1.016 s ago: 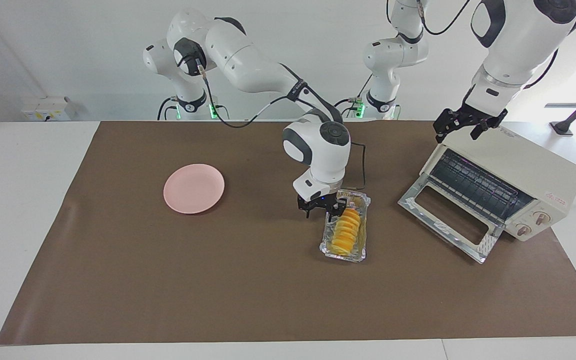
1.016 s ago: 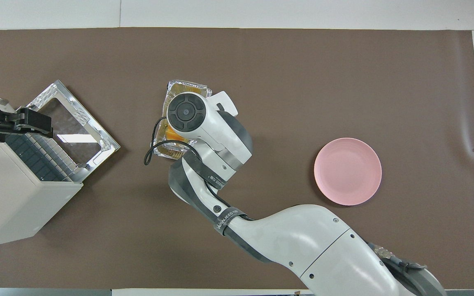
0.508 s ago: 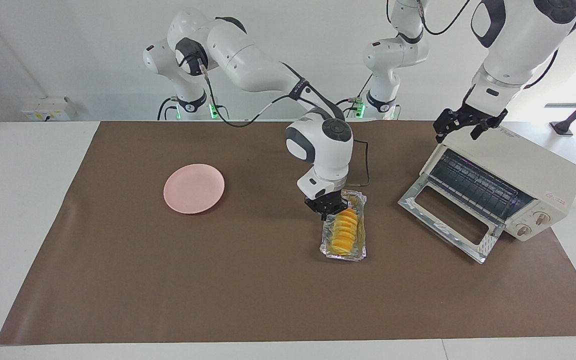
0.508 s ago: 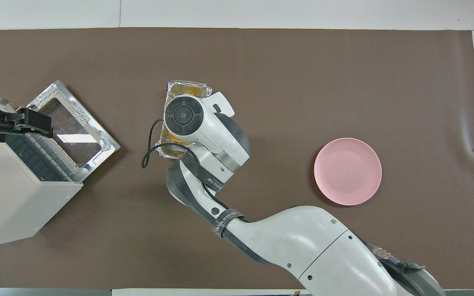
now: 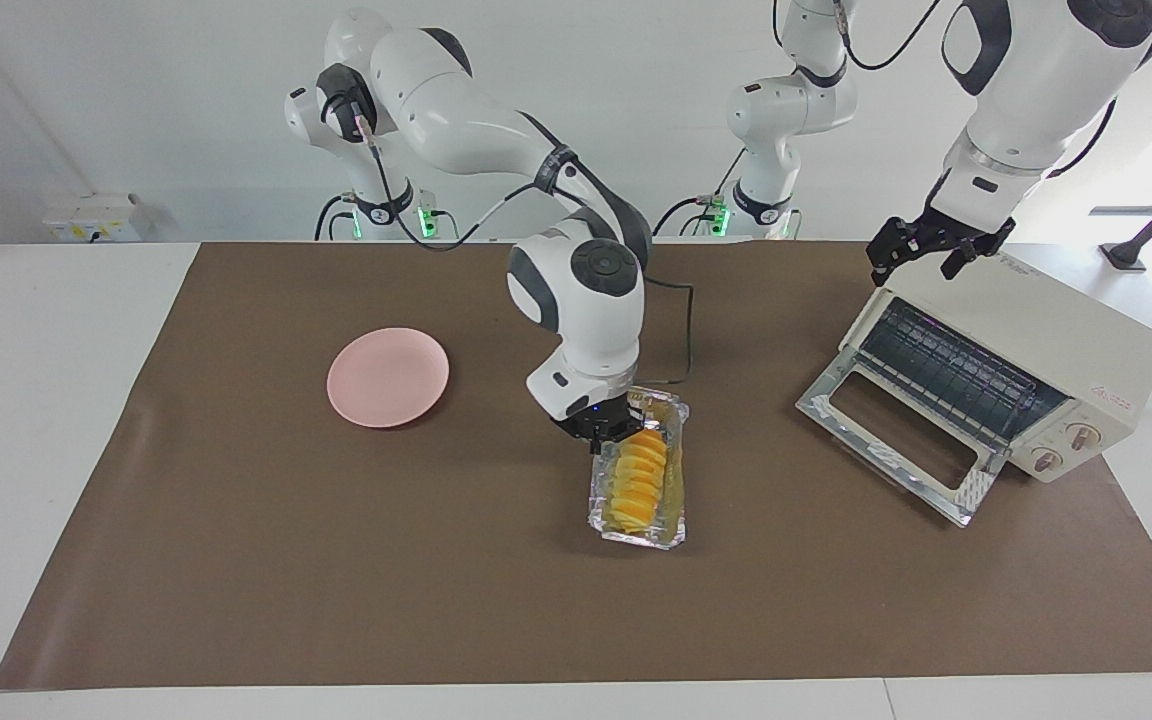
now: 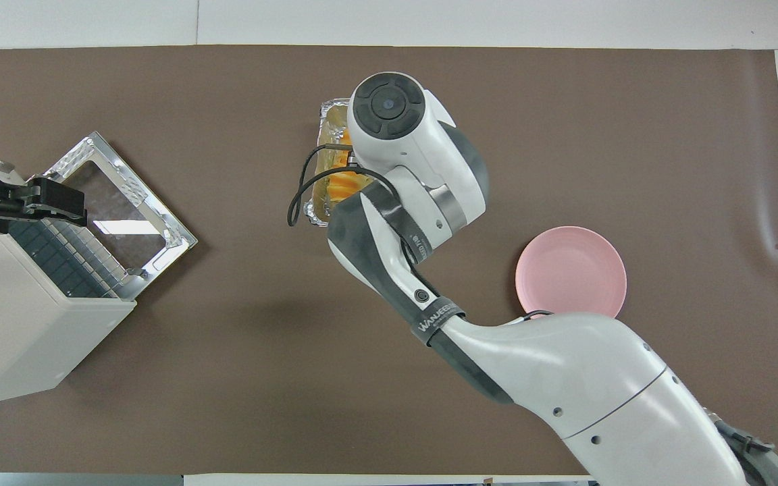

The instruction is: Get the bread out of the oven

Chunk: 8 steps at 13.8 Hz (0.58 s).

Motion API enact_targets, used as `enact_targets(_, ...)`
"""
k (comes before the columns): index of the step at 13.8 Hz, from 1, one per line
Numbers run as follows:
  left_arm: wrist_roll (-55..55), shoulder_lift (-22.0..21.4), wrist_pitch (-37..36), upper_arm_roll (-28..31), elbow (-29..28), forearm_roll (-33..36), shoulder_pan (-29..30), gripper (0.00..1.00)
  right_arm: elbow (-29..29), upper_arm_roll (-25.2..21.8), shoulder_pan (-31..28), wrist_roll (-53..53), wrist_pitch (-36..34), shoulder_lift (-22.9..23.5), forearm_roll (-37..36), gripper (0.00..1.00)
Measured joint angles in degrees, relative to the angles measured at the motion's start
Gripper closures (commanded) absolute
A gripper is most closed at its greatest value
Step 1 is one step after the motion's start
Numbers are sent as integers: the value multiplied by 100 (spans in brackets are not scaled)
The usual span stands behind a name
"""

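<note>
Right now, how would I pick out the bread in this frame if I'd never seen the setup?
Start at the cream-white oven with its door dropped open at the left arm's end of the brown mat. Between it and the pink plate is a crinkled foil tray, gripped at its robot-side end by the right gripper. The bread is the ridged yellow-orange loaf lying in that tray.

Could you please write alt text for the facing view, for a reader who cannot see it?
The right gripper, shut on the foil tray, holds the bread in it between the pink plate and the open oven. The left gripper waits, open, over the oven's top.
</note>
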Motion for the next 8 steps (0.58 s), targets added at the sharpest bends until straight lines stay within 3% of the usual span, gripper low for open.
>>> enact_targets(8,0,0,0,0,0,0,0,0,-27,-54,-1813,-2926,82,-7,64,100)
